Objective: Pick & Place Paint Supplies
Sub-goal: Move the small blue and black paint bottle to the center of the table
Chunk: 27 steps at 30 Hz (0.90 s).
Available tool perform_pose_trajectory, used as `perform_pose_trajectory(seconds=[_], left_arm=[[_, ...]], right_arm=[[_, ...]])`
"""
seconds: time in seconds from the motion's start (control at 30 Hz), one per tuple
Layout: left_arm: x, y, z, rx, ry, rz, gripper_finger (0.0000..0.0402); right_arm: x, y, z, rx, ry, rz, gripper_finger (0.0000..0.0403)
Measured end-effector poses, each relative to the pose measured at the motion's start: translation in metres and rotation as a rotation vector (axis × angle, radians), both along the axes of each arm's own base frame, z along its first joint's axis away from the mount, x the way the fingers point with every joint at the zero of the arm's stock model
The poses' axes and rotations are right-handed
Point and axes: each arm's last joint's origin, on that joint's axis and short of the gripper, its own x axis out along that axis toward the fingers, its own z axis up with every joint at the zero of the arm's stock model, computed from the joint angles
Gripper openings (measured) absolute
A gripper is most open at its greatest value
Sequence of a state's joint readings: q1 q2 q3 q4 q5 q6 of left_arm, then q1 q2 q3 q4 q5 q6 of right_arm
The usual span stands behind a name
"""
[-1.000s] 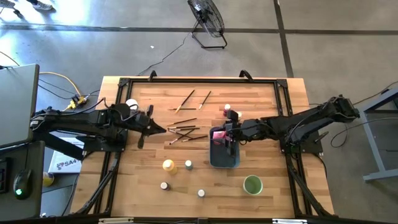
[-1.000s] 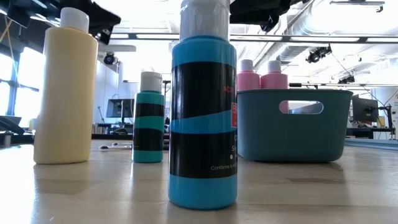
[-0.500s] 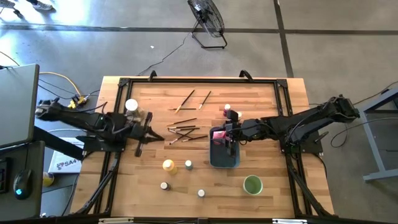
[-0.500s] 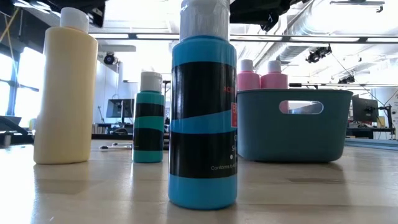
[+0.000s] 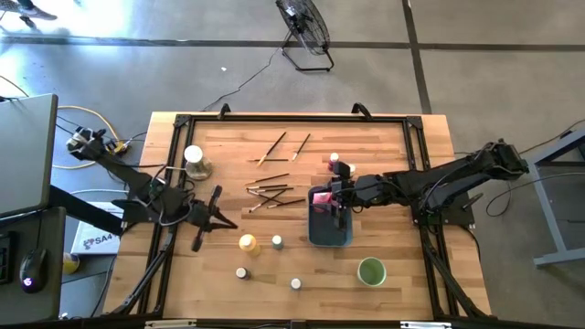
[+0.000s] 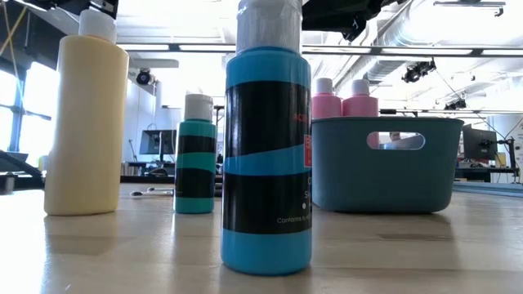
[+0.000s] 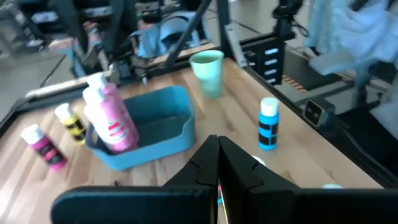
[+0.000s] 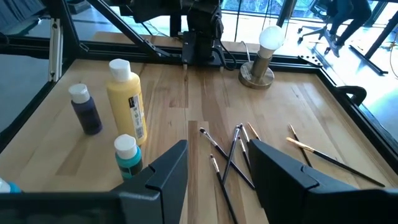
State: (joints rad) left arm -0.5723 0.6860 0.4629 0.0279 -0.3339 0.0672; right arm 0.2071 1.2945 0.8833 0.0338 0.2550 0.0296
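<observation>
Above tray [image 5: 329,233], right tool [image 5: 339,206] open — empty, left tool [image 5: 212,217] closed

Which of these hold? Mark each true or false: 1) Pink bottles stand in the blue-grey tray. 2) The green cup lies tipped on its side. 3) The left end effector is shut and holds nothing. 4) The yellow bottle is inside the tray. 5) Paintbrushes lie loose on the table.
1) True: pink bottles rise above the rim of the blue-grey tray.
2) False: the green cup stands upright, near the tray.
3) True: the left end effector is shut and empty, above the table.
4) False: the yellow bottle stands on the table, apart from the tray.
5) True: paintbrushes lie scattered on the wood.
</observation>
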Motion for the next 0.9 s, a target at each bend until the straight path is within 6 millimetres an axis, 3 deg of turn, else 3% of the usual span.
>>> perform_pose_trajectory(seconds=[0.63, 0.9], left_arm=[[0.011, -0.011, -0.023, -0.148, 0.207, 0.040, 0.0000], [0.009, -0.013, -0.026, -0.174, 0.263, -0.036, 0.0000]], right_arm=[[0.000, 0.001, 0.000, 0.013, 0.004, 0.033, 0.0162], [0.000, 0.002, 0.000, 0.019, 0.006, 0.050, 0.0162]])
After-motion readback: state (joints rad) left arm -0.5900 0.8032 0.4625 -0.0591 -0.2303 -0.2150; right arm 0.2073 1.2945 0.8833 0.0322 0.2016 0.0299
